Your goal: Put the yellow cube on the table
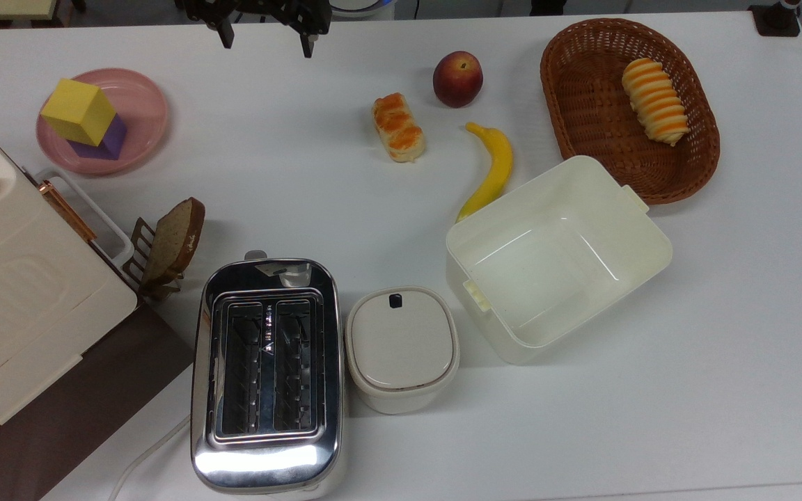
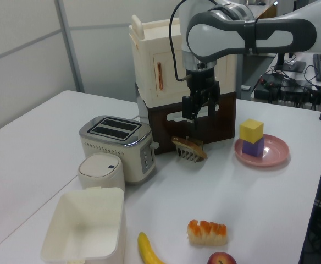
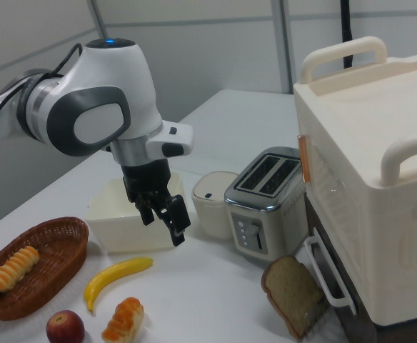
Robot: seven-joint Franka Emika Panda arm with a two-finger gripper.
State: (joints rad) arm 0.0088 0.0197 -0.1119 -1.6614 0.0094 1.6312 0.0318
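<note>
Here, one matte yellow cube (image 1: 79,111) is stacked on one purple cube (image 1: 107,140) in the round pink plate (image 1: 145,125) near the white tabletop's (image 1: 269,153) edge; bare surface lies beside it. The black two-finger gripper (image 1: 264,38) is held open, empty.

the yellow cube (image 1: 79,111) (image 2: 251,130) was a small, plain matte block with sharp edges, sitting upright and slightly turned on top of a purple cube (image 1: 105,141), which stood on a pink plate (image 1: 143,111). the plate lay near the far corner on the top view's left side of the tabletop (image 1: 303,167), a large, smooth, flat white surface. the yellow cube did not touch the tabletop itself.
</note>
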